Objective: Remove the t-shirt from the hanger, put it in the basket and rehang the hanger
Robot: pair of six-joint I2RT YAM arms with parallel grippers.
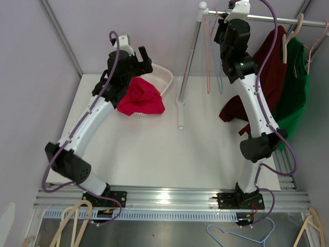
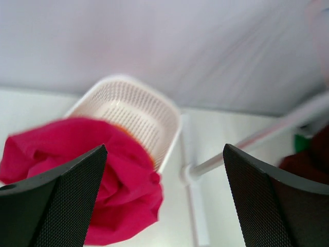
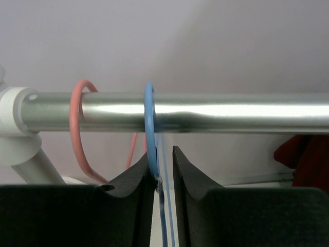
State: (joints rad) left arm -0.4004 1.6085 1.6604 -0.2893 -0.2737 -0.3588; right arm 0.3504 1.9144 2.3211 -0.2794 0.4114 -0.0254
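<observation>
The t-shirt (image 1: 141, 98) is seen off any hanger, bunched into a red heap left of centre in the top view, over the white table (image 1: 154, 149) and overlapping the lower-left rim of the basket (image 1: 162, 77). Its narrow end is pointed up the frame and its broad edge is laid across it (neck and sleeves cannot be made out). The left gripper (image 1: 141, 59) is held well above it with its jaws spread wide and nothing between them.

At upper right the right gripper (image 1: 229, 18) is raised to the rail (image 1: 267, 19), where dark red and green garments are hung. Only the right wrist view shows the blue hanger (image 3: 149, 118) hooked over the rail beside a pink hanger (image 3: 74, 128), its wire enclosed by narrowly parted jaws. Both the left wrist view and the top view show the basket's perforated inside.
</observation>
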